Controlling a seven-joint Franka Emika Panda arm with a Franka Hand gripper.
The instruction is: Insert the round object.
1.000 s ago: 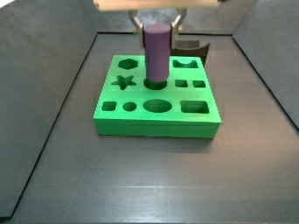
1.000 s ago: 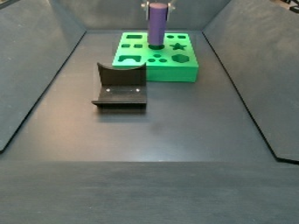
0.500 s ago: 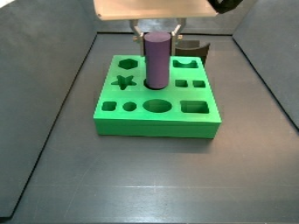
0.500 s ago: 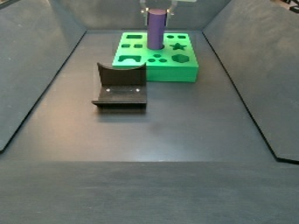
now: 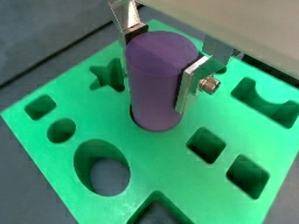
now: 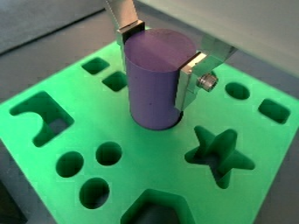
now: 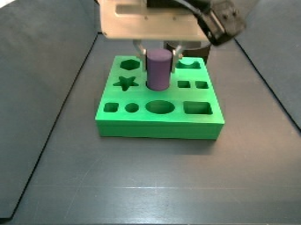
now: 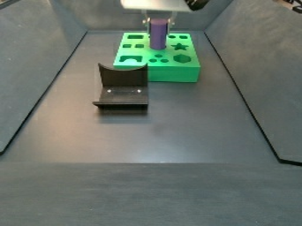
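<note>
The round object [image 5: 155,87] is a purple-mauve cylinder, upright, with its lower end down in a round hole of the green block [image 5: 176,179]. It also shows in a wrist view [image 6: 152,87] and in both side views [image 7: 157,72] [image 8: 157,35]. My gripper [image 5: 163,59] is shut on its upper part, one silver finger [image 5: 193,83] on each side; it also shows in the wrist view [image 6: 162,59]. In both side views the gripper [image 7: 159,53] [image 8: 157,21] hangs right over the green block [image 7: 159,125] [image 8: 165,71]. The peg's bottom end is hidden in the hole.
The green block has several other shaped holes: a star [image 6: 219,156], an oval [image 5: 103,171], squares and an arch. The dark fixture [image 8: 120,86] stands on the floor beside the block. Grey walls slope up around the dark floor.
My gripper has come down with the round object. The cylinder stands lower in the round hole and less of it shows above the green block.
</note>
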